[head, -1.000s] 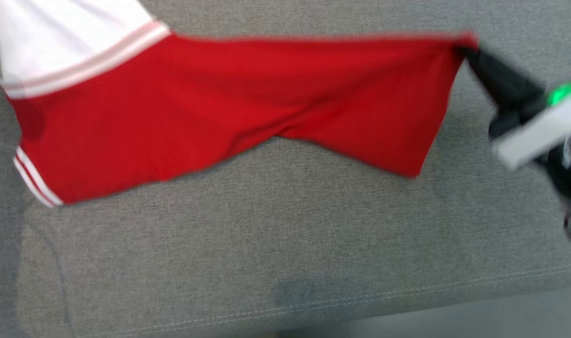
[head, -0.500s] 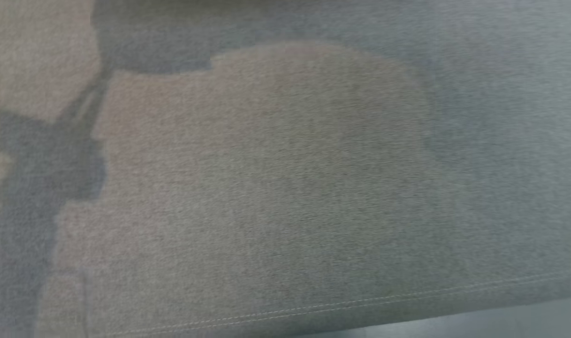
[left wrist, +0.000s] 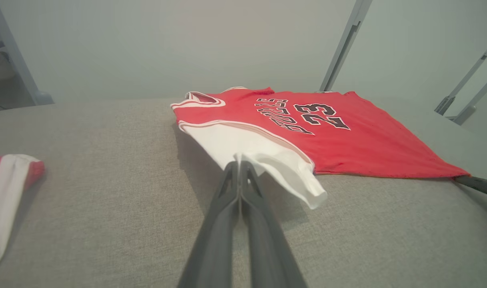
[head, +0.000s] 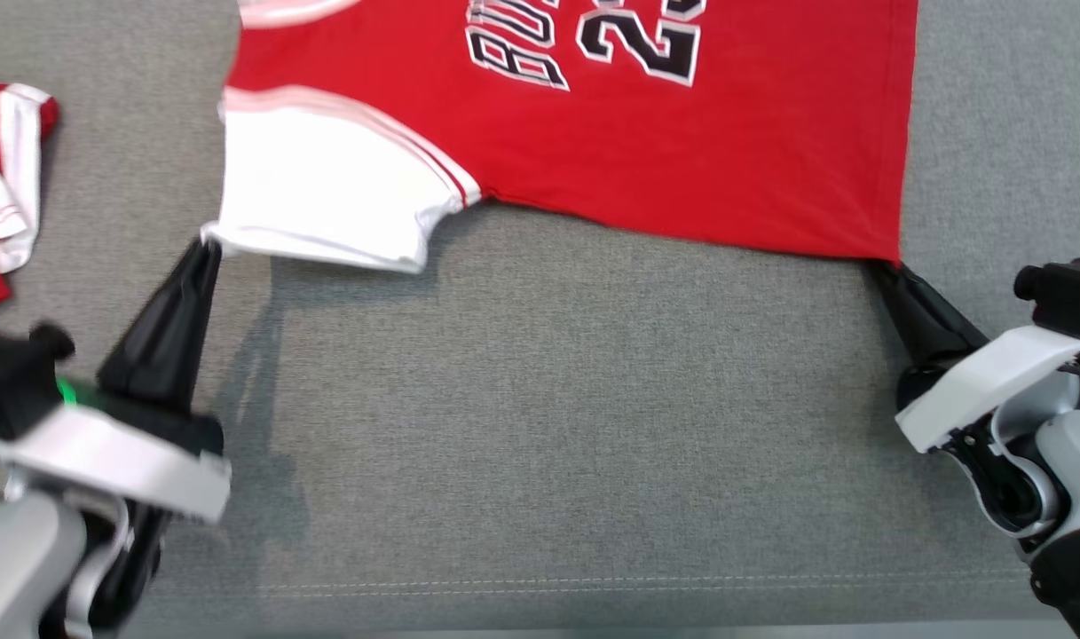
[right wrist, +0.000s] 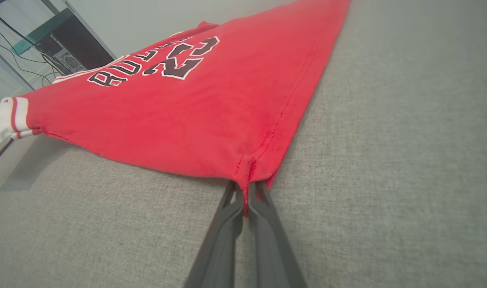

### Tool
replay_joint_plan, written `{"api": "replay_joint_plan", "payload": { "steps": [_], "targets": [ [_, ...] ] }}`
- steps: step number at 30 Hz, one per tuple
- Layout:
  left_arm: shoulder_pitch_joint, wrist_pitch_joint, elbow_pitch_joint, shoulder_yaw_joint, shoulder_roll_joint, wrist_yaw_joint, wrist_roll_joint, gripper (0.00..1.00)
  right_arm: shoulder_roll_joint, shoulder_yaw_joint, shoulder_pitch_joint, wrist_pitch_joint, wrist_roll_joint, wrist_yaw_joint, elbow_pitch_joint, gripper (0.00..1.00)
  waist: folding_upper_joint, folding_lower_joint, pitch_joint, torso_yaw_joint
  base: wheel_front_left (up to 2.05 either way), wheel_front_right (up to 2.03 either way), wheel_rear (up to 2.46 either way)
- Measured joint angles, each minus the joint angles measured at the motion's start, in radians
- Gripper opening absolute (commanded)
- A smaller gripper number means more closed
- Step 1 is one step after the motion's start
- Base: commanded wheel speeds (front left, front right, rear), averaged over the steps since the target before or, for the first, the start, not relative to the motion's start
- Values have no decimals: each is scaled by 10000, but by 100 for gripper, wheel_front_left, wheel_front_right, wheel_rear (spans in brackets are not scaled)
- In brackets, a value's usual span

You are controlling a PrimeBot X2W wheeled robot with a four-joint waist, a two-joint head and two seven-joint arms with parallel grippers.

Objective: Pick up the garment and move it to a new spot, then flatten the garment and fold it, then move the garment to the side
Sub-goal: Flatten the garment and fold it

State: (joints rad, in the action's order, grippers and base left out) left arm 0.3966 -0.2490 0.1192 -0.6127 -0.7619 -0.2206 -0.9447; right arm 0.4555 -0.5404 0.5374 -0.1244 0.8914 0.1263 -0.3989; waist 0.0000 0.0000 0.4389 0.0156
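Observation:
The garment is a red jersey with black lettering and a white sleeve, spread over the grey cushion with its near edge lifted slightly. My left gripper is shut on the edge of the white sleeve, fingers pinched together in the left wrist view. At the lower right hem corner my right gripper is shut on the red cloth; the right wrist view shows that corner clamped between the fingertips. The jersey's upper part runs off the top of the head view.
A second red-and-white cloth lies at the far left on the grey upholstered surface. The cushion's stitched front edge runs along the bottom. Metal frame bars stand behind the surface.
The head camera has swung, so the whole picture shifted. The jersey, hanging and stretched from my right gripper a second ago, now lies spread printed side up with both grippers at its near edge.

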Motion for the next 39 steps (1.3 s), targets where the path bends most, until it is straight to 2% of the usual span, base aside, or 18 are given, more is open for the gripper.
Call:
{"api": "replay_joint_plan", "payload": {
  "steps": [5, 9, 16, 21, 22, 26, 27, 28, 29, 30, 35, 39],
  "targets": [
    [-2020, -23, 1315, 698, 21, -734, 479, 0, 366, 470, -481, 86, -48, 0, 428, 0, 0, 0, -381, 291, 0, 0, 0],
    [-3127, -23, 1919, 702, 163, -980, 470, 0, 591, 798, -1151, 708, -244, 2, 941, 0, 0, 0, -629, 609, 0, 0, 0],
    [-4007, -19, 2008, 201, 602, -957, 134, 0, 462, 2109, -2964, 1559, -951, 2, 1816, 0, 0, 0, -1178, 1084, 0, 0, 0],
    [-4106, 40, 1615, 56, 729, -777, -69, 0, -121, 2932, -3945, 2025, -1549, 0, 2316, 0, 0, 0, -1536, 1192, 0, 0, 0],
    [-4103, 125, 1388, 12, 849, -619, -242, 0, -493, 3266, -4335, 2270, -1659, 0, 2587, 0, 0, 0, -1670, 1186, 0, 0, 0],
    [-4102, 320, 1024, -52, 892, -430, -472, 0, -817, 3461, -4689, 2646, -2138, 0, 2821, 0, 0, 0, -1791, 1066, 0, 0, 0],
    [-4100, 378, 936, -67, 915, -339, -556, 0, -897, 3496, -4732, 2763, -2230, 0, 2838, 29, 0, 0, -1832, 1030, 0, 0, 0],
    [-4100, 387, 876, -75, 955, -257, -652, 8, -991, 3542, -4768, 2840, -2290, 2, 2869, 89, 0, 0, -1864, 1001, 0, 0, 0],
    [-4092, 506, 786, -86, 1016, -228, -777, 68, -1106, 3630, -4792, 2840, -2366, 0, 2882, 100, 0, 0, -1897, 977, 0, 0, 0],
    [-4088, 652, 671, -100, 1083, -224, -930, 100, -1170, 3674, -4807, 2892, -2456, 0, 2878, 100, 0, 0, -1933, 960, 0, 0, 0],
    [-4095, 961, 424, -140, 1110, -188, -1231, 100, -1344, 3797, -4875, 2926, -2800, 0, 2884, 100, 0, 0, -2151, 911, 0, 0, 0],
    [-4118, 930, 640, 92, 754, -654, -1124, 100, -1350, 4119, -5074, 2675, -3051, 2, 3099, 100, 0, 0, -2398, 878, 0, 0, 0]
  ]
}}
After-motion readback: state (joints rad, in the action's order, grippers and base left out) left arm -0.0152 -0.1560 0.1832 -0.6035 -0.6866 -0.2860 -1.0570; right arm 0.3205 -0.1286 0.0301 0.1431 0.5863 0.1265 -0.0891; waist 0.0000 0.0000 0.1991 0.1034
